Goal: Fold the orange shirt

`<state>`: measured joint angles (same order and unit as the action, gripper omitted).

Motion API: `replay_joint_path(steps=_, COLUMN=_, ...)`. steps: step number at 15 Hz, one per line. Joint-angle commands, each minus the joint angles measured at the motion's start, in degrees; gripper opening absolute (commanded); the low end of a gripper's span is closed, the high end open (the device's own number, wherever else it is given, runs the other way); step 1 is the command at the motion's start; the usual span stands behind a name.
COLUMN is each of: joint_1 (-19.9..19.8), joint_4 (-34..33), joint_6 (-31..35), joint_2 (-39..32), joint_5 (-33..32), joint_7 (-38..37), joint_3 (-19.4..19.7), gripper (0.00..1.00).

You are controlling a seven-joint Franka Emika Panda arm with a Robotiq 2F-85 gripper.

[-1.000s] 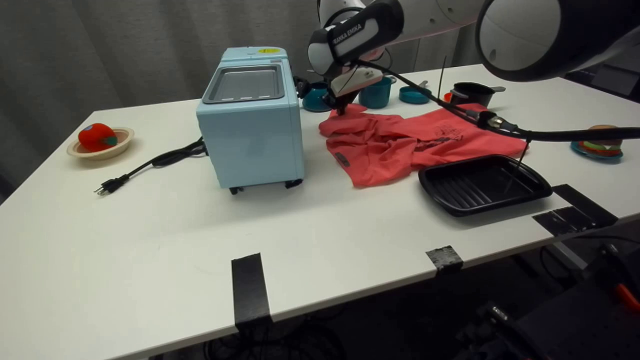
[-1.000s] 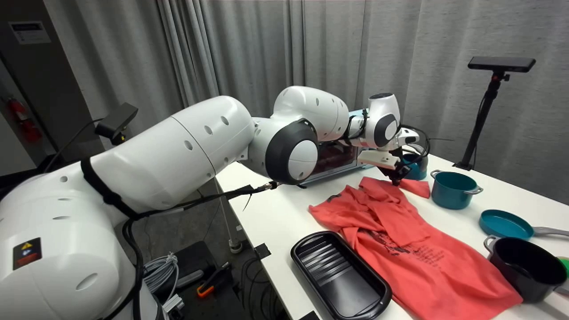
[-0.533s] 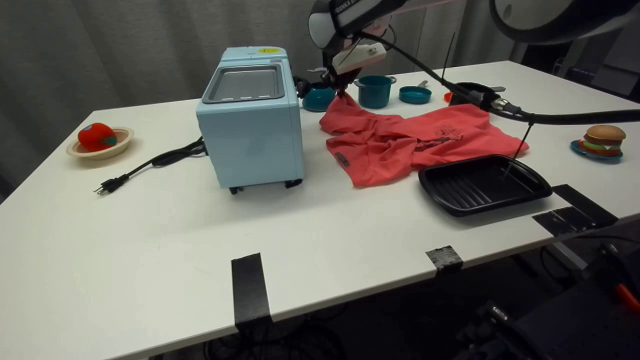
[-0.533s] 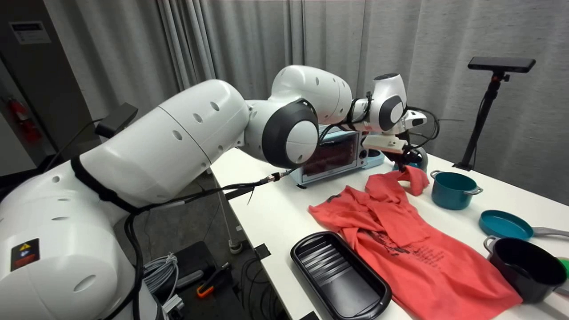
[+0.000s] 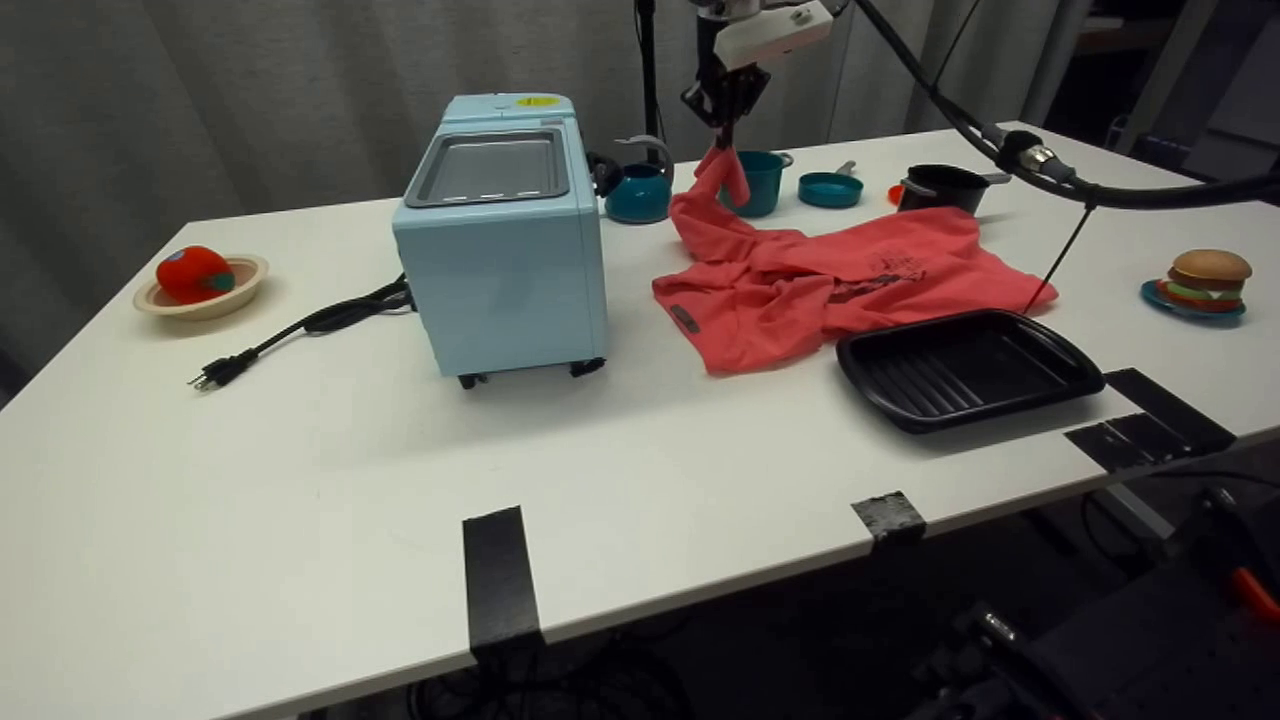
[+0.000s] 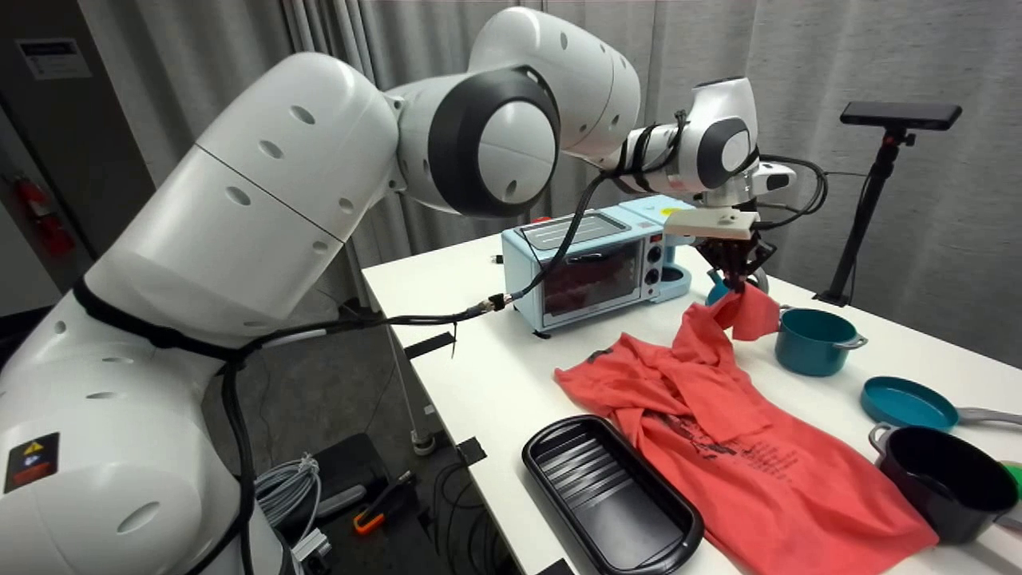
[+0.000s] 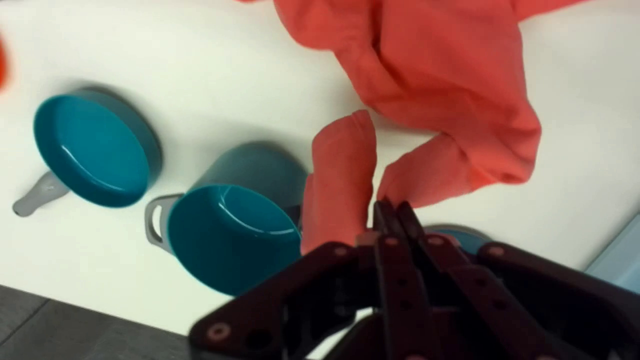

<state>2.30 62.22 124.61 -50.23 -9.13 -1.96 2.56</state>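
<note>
Noted nearest, in an exterior view: 1 black tray (image 5: pixel 970 372), glossy, ribbed, round-cornered. Found behind, on white table (image 5: pixel 330 480): 1 orange shirt (image 5: pixel 790 270), cloth, creased, dark-printed. Listed next: 1 cream bowl (image 5: pixel 205 311), holding 1 round red item (image 5: pixel 193 274). Recorded beyond: 1 gripper (image 5: pixel 726 134), clamped on shirt's raised end. Traced shirt's long axis: crosswise, towards 1 teal kettle (image 5: pixel 638 198).

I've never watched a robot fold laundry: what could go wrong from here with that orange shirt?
The gripper pinches only a small bit of the orange shirt, so the cloth might slip out. The end hanging from it looks close to the teal pot and may catch or nudge it. The rest lies partly rumpled right beside the black tray, so a pull could bump the tray or leave a crooked fold.
</note>
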Motion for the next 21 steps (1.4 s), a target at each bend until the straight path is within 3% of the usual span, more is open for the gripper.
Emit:
replay_joint_path(steps=1, joint_1=-2.8, joint_4=13.8, joint_6=-4.9, joint_2=9.9, joint_5=3.1, joint_7=5.8, joint_3=-2.2, gripper=0.01)
replay_joint_path(steps=8, joint_1=-4.3, joint_4=34.3, joint_6=-13.5, joint_2=21.0, joint_5=1.8, joint_7=10.7, joint_3=-1.2, gripper=0.01)
replay_joint_path(steps=12, joint_1=-4.1, joint_4=47.2, joint_6=-12.4, joint_2=27.5, joint_5=-0.8, joint_7=10.3, joint_3=0.0, gripper=0.01)
replay_joint_path(steps=13, joint_1=-4.1, joint_4=50.4, joint_6=-10.9, joint_2=29.3, joint_5=-1.7, joint_7=9.5, joint_3=0.4, gripper=0.27)
replay_joint_path(steps=15, joint_1=-4.3, joint_4=56.1, joint_6=-3.7, joint_2=32.8, joint_5=-3.2, joint_7=7.7, joint_3=1.1, gripper=0.35)
replay_joint_path(steps=17, joint_1=-5.0, joint_4=58.0, joint_6=3.9, joint_2=34.5, joint_5=-3.1, joint_7=7.1, joint_3=1.6, gripper=0.51)
replay_joint_path(steps=21, joint_1=-6.6, joint_4=56.1, joint_6=15.6, joint_2=33.4, joint_5=-0.4, joint_7=6.4, joint_3=2.5, gripper=0.82)
